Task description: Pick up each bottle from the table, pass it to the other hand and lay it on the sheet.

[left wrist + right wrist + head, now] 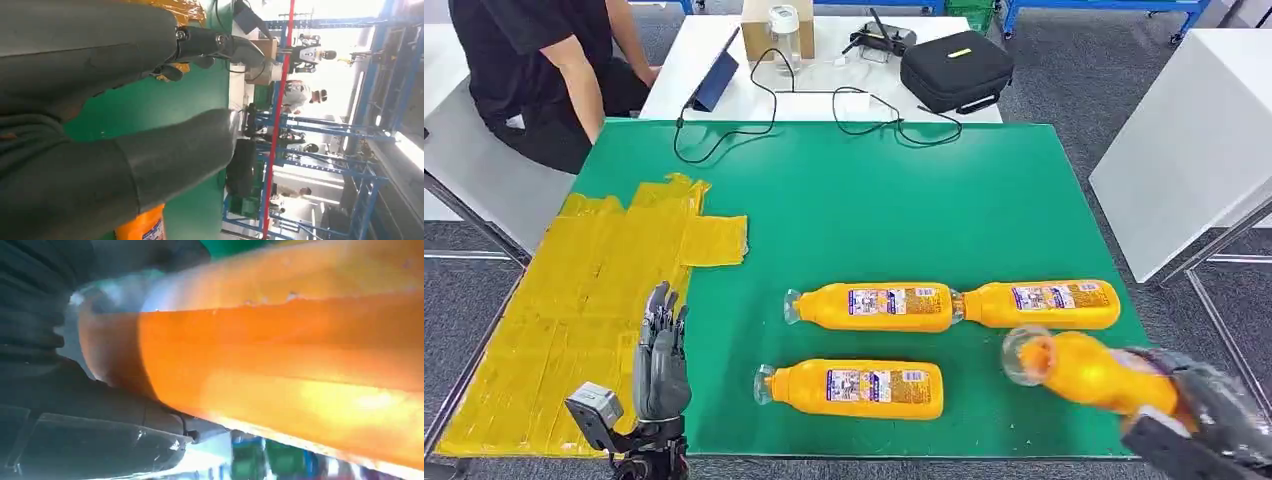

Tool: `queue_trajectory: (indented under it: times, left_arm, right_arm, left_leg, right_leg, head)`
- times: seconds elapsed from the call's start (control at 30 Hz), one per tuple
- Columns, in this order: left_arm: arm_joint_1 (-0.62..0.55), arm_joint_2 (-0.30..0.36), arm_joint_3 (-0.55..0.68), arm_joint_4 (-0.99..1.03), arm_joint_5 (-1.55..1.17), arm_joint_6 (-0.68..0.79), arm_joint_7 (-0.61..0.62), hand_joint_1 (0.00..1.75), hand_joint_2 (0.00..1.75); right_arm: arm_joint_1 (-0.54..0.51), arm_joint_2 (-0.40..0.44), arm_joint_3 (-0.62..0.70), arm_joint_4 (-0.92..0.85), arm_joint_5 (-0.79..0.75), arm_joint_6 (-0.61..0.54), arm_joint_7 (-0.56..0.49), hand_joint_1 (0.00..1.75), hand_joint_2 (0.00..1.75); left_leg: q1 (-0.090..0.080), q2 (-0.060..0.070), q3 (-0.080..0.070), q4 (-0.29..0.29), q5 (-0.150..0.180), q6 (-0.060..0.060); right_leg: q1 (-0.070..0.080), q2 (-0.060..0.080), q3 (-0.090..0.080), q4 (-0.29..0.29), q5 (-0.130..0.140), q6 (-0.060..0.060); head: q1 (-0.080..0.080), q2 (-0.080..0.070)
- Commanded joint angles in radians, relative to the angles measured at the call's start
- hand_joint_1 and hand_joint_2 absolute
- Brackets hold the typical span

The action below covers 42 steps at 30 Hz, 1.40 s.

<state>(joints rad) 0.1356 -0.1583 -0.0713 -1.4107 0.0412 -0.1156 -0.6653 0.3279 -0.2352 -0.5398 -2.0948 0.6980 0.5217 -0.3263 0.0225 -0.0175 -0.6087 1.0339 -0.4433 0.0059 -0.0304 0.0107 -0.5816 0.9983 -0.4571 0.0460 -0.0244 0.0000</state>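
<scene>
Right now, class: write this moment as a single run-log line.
right hand: holds orange bottle above table | left hand: open, empty, at yellow sheet edge | three bottles lying on green mat | sheet: no bottles

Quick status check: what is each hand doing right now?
Left hand: open, holding nothing, fingers apart over the sheet's edge.
Right hand: grips an orange bottle, lifted off the table.
</scene>
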Motion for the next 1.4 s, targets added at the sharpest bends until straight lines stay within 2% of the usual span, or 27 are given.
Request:
queue_trajectory:
  times: [0.03, 0.07, 0.17, 0.27, 0.3, 0.33, 0.37, 0.4, 0.43, 0.47, 0.5, 0.53, 0.57, 0.63, 0.67, 0.73, 0.77, 0.87, 1.03, 1.1, 1.2, 1.4]
  left_arm:
    - [-0.101, 0.022, 0.027, 0.051, 0.019, -0.065, 0.033, 0.0, 1.75]
    - [-0.124, 0.031, 0.028, 0.064, 0.031, -0.076, 0.042, 0.0, 1.75]
    - [-0.174, 0.039, 0.027, 0.093, 0.04, -0.064, 0.061, 0.0, 1.75]
    - [-0.183, 0.051, 0.013, 0.099, 0.038, -0.074, 0.064, 0.0, 1.75]
    - [-0.206, 0.076, -0.018, 0.106, 0.08, -0.049, 0.07, 0.0, 1.75]
    - [-0.266, 0.082, -0.02, 0.134, 0.064, -0.036, 0.075, 0.0, 1.75]
    - [-0.3, 0.065, 0.013, 0.163, 0.032, -0.056, 0.07, 0.0, 1.75]
    - [-0.371, 0.073, -0.004, 0.195, 0.021, -0.025, 0.091, 0.0, 1.75]
    - [-0.429, 0.071, -0.013, 0.237, 0.014, -0.014, 0.101, 0.0, 1.75]
    - [-0.471, 0.069, -0.018, 0.271, 0.013, -0.007, 0.108, 0.0, 1.75]
    - [-0.531, 0.065, -0.017, 0.332, 0.035, -0.012, 0.124, 0.0, 1.75]
    - [-0.556, 0.064, -0.02, 0.364, 0.04, -0.009, 0.12, 0.0, 1.75]
    - [-0.579, 0.066, -0.025, 0.39, 0.04, -0.005, 0.119, 0.0, 1.75]
    - [-0.617, 0.063, -0.023, 0.428, 0.056, 0.003, 0.118, 0.0, 1.75]
    - [-0.633, 0.061, -0.022, 0.441, 0.065, 0.005, 0.123, 0.0, 1.75]
    - [-0.642, 0.062, -0.025, 0.442, 0.073, 0.008, 0.127, 0.0, 1.75]
    - [-0.642, 0.058, -0.022, 0.439, 0.089, -0.004, 0.13, 0.0, 1.75]
    - [-0.637, 0.052, -0.031, 0.412, 0.09, -0.001, 0.141, 0.0, 1.75]
    - [-0.624, 0.046, -0.041, 0.373, 0.089, 0.002, 0.161, 0.0, 1.75]
    - [-0.628, 0.042, -0.045, 0.367, 0.094, -0.005, 0.167, 0.0, 1.75]
    - [-0.632, 0.037, -0.046, 0.363, 0.101, -0.013, 0.172, 0.0, 1.75]
    - [-0.641, 0.035, -0.06, 0.364, 0.148, -0.064, 0.197, 0.0, 1.75]
  right_arm:
    - [-0.124, 0.279, -0.514, -0.151, 0.037, 0.133, -0.124, 1.75, 1.75]
    - [-0.133, 0.286, -0.49, -0.141, 0.047, 0.13, -0.135, 1.75, 1.75]
    - [-0.121, 0.275, -0.326, -0.067, 0.086, -0.006, -0.104, 1.75, 1.75]
    - [-0.117, 0.255, -0.286, -0.048, 0.063, -0.012, -0.103, 1.75, 1.75]
    - [-0.129, 0.231, -0.208, -0.003, 0.073, -0.066, -0.075, 1.75, 1.75]
    - [-0.148, 0.178, -0.012, 0.089, 0.064, -0.16, -0.027, 1.75, 1.75]
    - [-0.175, 0.155, 0.085, 0.145, 0.065, -0.22, -0.001, 1.75, 1.75]
    - [-0.292, 0.112, 0.307, 0.311, 0.041, -0.351, 0.047, 1.75, 1.75]
    - [-0.402, 0.122, 0.425, 0.444, 0.045, -0.43, 0.064, 1.75, 1.75]
    - [-0.495, 0.117, 0.525, 0.564, 0.039, -0.503, 0.094, 1.75, 1.75]
    - [-0.639, 0.139, 0.62, 0.736, 0.01, -0.564, 0.084, 1.75, 1.75]
    - [-0.704, 0.14, 0.673, 0.816, -0.004, -0.603, 0.095, 1.75, 1.75]
    - [-0.77, 0.154, 0.715, 0.89, -0.03, -0.632, 0.095, 1.75, 1.75]
    - [-0.903, 0.216, 0.775, 1.023, -0.059, -0.653, 0.095, 1.75, 1.75]
    - [-0.959, 0.252, 0.798, 1.074, -0.058, -0.66, 0.103, 1.75, 1.75]
    - [-1.009, 0.291, 0.83, 1.104, -0.068, -0.675, 0.132, 1.75, 1.75]
    - [-1.023, 0.311, 0.838, 1.102, -0.073, -0.673, 0.136, 1.75, 1.75]
    - [-1.018, 0.333, 0.854, 1.048, -0.083, -0.666, 0.162, 1.75, 1.75]
    - [-0.982, 0.335, 0.879, 0.962, -0.069, -0.653, 0.199, 1.75, 1.75]
    - [-0.976, 0.336, 0.888, 0.942, -0.064, -0.645, 0.205, 1.75, 1.75]
    - [-0.981, 0.342, 0.894, 0.94, -0.059, -0.64, 0.214, 1.75, 1.75]
    - [-1.003, 0.363, 0.9, 0.986, -0.055, -0.627, 0.23, 1.75, 1.75]
  left_leg:
    - [0.0, -0.003, 0.001, -0.002, 0.001, 0.001]
    - [0.0, -0.002, 0.0, -0.001, 0.001, 0.0]
    - [0.001, 0.001, 0.002, -0.003, 0.002, 0.0]
    - [0.0, 0.003, 0.001, -0.002, 0.001, 0.0]
    - [0.0, 0.004, 0.002, -0.003, 0.001, 0.001]
    - [0.0, 0.005, 0.003, -0.004, 0.001, 0.001]
    - [0.001, 0.006, 0.002, -0.003, 0.002, 0.002]
    - [0.001, 0.01, 0.003, -0.004, 0.002, 0.002]
    - [0.002, 0.014, 0.002, -0.002, 0.002, 0.001]
    - [0.002, 0.021, 0.004, -0.005, 0.004, 0.002]
    - [0.002, 0.017, 0.0, -0.002, 0.004, 0.002]
    - [0.003, 0.028, 0.001, -0.004, 0.006, 0.002]
    - [0.003, 0.025, 0.0, -0.004, 0.006, 0.002]
    - [0.001, 0.03, -0.002, -0.005, 0.012, 0.0]
    - [0.001, 0.024, -0.008, -0.002, 0.015, 0.0]
    - [0.002, 0.029, -0.012, -0.003, 0.022, 0.0]
    - [0.0, 0.02, -0.017, -0.002, 0.025, 0.0]
    - [0.001, 0.018, -0.021, -0.003, 0.03, -0.002]
    - [0.001, 0.008, -0.025, -0.003, 0.031, -0.003]
    - [0.002, 0.009, -0.025, -0.003, 0.031, -0.002]
    - [0.001, 0.007, -0.029, -0.002, 0.032, -0.003]
    - [0.001, 0.008, -0.028, -0.002, 0.031, -0.003]
  right_leg:
    - [0.001, -0.006, 0.003, -0.002, -0.001, -0.004]
    - [0.0, -0.004, 0.001, -0.001, 0.0, -0.003]
    - [0.002, -0.001, 0.002, -0.003, 0.002, -0.004]
    - [0.001, 0.001, 0.001, -0.002, 0.001, -0.002]
    - [0.001, 0.001, 0.002, -0.002, 0.002, -0.003]
    - [0.002, 0.001, 0.003, -0.004, 0.002, -0.004]
    - [0.002, 0.003, 0.002, -0.003, 0.003, -0.003]
    - [0.002, 0.007, 0.002, -0.005, 0.005, -0.004]
    - [0.003, 0.012, 0.001, -0.004, 0.006, -0.002]
    - [0.003, 0.017, 0.001, -0.007, 0.011, -0.004]
    - [0.003, 0.015, 0.001, -0.003, 0.008, -0.002]
    - [0.004, 0.025, -0.001, -0.007, 0.016, -0.002]
    - [0.004, 0.023, -0.002, -0.005, 0.015, -0.002]
    - [0.003, 0.026, -0.009, -0.004, 0.023, -0.004]
    - [0.002, 0.02, -0.013, 0.0, 0.02, -0.003]
    - [0.002, 0.024, -0.02, 0.0, 0.028, -0.002]
    - [0.001, 0.018, -0.022, 0.002, 0.025, 0.0]
    - [0.001, 0.015, -0.028, 0.003, 0.03, -0.005]
    - [0.002, 0.006, -0.029, 0.003, 0.027, -0.003]
    - [0.002, 0.005, -0.028, 0.002, 0.027, -0.004]
    - [0.0, 0.004, -0.031, 0.004, 0.028, -0.003]
    - [0.001, 0.005, -0.03, 0.003, 0.028, -0.005]
  head:
    - [0.0, 0.0]
    - [0.0, 0.0]
    - [0.0, 0.0]
    - [0.0, 0.0]
    - [0.0, 0.0]
    - [0.0, 0.0]
    - [0.0, 0.0]
    - [0.0, 0.0]
    - [0.0, 0.0]
    - [0.0, 0.0]
    - [0.0, 0.0]
    - [0.0, 0.0]
    - [0.001, 0.0]
    - [-0.001, 0.0]
    - [0.0, 0.0]
    - [0.0, 0.0]
    - [0.0, 0.0]
    - [0.0, 0.0]
    - [0.0, 0.0]
    - [0.001, 0.0]
    - [0.001, 0.0]
    - [0.0, 0.0]
